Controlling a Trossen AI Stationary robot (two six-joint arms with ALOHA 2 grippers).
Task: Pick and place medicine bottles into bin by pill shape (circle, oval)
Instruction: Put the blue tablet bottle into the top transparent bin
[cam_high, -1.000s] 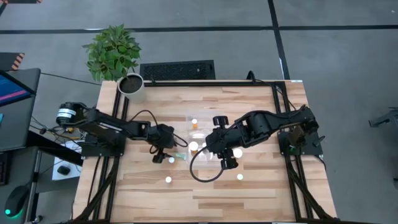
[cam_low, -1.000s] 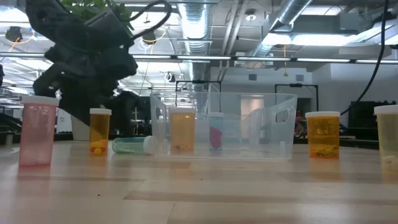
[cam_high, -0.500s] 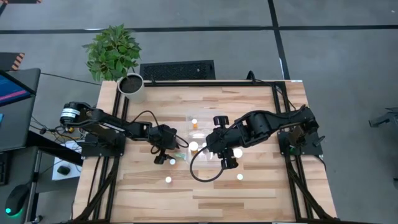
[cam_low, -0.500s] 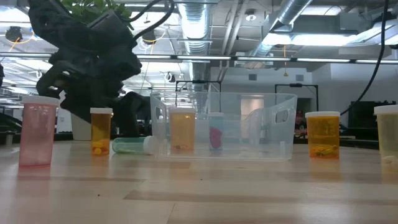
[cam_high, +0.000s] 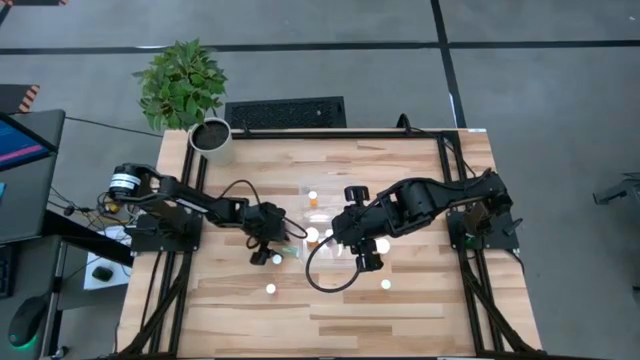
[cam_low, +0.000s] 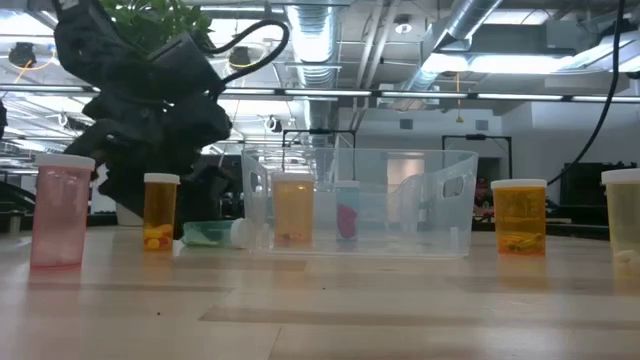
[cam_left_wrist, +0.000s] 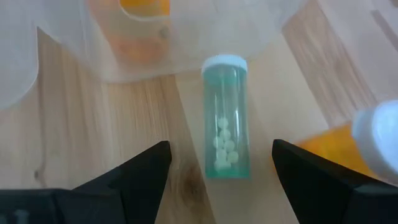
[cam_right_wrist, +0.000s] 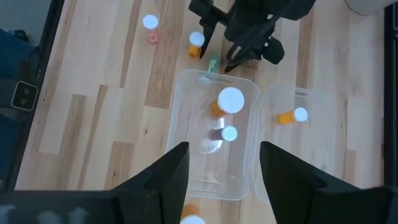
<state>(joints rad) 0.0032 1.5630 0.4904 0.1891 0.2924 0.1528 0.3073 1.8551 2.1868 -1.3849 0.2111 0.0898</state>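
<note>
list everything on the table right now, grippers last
bins: two, clear, side by side, table middle
bottles in bins: three, white-capped, two in one bin, one orange upright in the other
green bottle: one, lying beside the bins
pink bottle: one, upright on the table
orange bottles on table: at least two, upright, outside the bins
plant pot: one, white, table corner
left gripper: open, astride the green bottle
right gripper: open, above the bins

Left arm: dark, jointed, reaching from the left edge toward the middle of the surface; left gripper (cam_left_wrist: 217, 163) low, fingers (cam_left_wrist: 144, 171) spread apart, the green bottle between them. Right arm: dark, stretched in from the right edge, raised; right gripper (cam_right_wrist: 219, 165) fingers parted, holding nothing.
</note>
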